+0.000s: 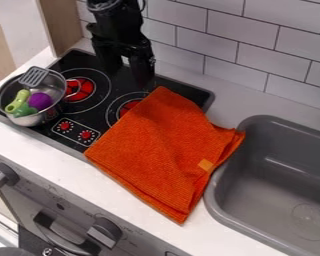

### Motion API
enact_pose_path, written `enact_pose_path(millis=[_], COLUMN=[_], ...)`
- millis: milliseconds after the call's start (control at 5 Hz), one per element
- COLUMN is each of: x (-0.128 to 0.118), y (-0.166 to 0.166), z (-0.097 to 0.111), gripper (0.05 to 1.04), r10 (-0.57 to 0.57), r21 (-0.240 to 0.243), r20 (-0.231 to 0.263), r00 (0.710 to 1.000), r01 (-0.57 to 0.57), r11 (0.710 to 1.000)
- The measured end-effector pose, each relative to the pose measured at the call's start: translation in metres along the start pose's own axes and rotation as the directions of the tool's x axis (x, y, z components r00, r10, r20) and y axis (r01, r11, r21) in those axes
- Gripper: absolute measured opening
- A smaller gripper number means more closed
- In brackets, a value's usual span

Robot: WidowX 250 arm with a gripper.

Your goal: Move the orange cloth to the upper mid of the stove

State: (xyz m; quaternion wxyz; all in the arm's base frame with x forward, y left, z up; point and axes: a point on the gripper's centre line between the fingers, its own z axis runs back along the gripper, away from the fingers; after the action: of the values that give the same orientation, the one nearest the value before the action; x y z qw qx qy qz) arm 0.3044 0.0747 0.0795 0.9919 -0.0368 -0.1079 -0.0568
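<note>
A metal pot point(45, 118) stands at the left, with 2 loop handles on opposite sides. In it are a purple round piece point(40, 101), a pale green piece point(17, 101) just beside it, and a darker green piece point(24, 110) near both. A gray slotted utensil point(34, 76) lies across the pot's upper rim. The gray sink point(261, 122), with a round drain point(309, 214) in its bottom, is set into the white counter point(49, 162) at the right. White tiles point(239, 45) with dark joints line the wall behind, and an upright wooden panel point(61, 22) rises at the upper left.
</note>
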Motion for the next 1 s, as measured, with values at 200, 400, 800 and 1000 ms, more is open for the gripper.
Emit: enact_pose_path(millis=[200,400,800,1000], x=[-0.005,0.001,-0.023,-0.035], y=[-0.001,0.005,-0.021,-0.045], z=[-0.009,-0.008,-0.005,-0.008], gripper=[0.996,0.996,0.996,0.996], r10=[0.008,0.048,-0.021,-0.079], r21=[-0.018,-0.042,-0.05,-0.053], r20=[-0.033,-0.044,-0.083,-0.084], r00=[0.999,0.998,0.996,0.993], r01=[-0.009,-0.05,0.016,0.075], r11=[1.0,0.998,0.999,0.996])
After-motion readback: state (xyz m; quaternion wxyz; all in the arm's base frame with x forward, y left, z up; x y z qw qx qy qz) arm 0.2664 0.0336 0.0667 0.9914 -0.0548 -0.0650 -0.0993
